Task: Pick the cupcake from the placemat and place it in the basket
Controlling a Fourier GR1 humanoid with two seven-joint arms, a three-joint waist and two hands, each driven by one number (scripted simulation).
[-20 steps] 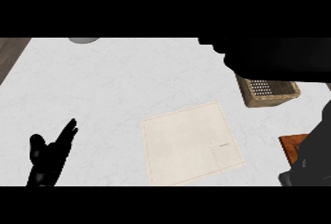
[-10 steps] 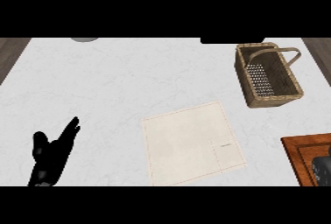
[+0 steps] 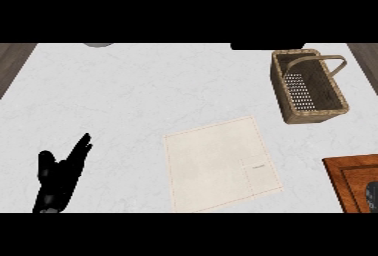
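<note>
A cream placemat (image 3: 221, 165) lies flat in the middle of the counter, and nothing shows on it. A woven basket (image 3: 308, 87) with an arched handle stands at the upper right. Only its mesh floor shows inside. No cupcake appears anywhere in the head view. My left hand (image 3: 59, 177) rests at the lower left, fingers straight and pointing up, well clear of the placemat. My right hand does not show.
A brown wooden tray (image 3: 345, 175) with a dark grey piece of my right arm over it sticks in from the lower right edge. A grey round object (image 3: 98, 44) and a dark shape (image 3: 266, 46) sit at the counter's far edge. Dark wood borders the counter's upper corners.
The dark arm that covered the upper right and right edge one second ago has almost left the view, uncovering the whole basket and more of the wooden tray. The left hand has barely moved.
</note>
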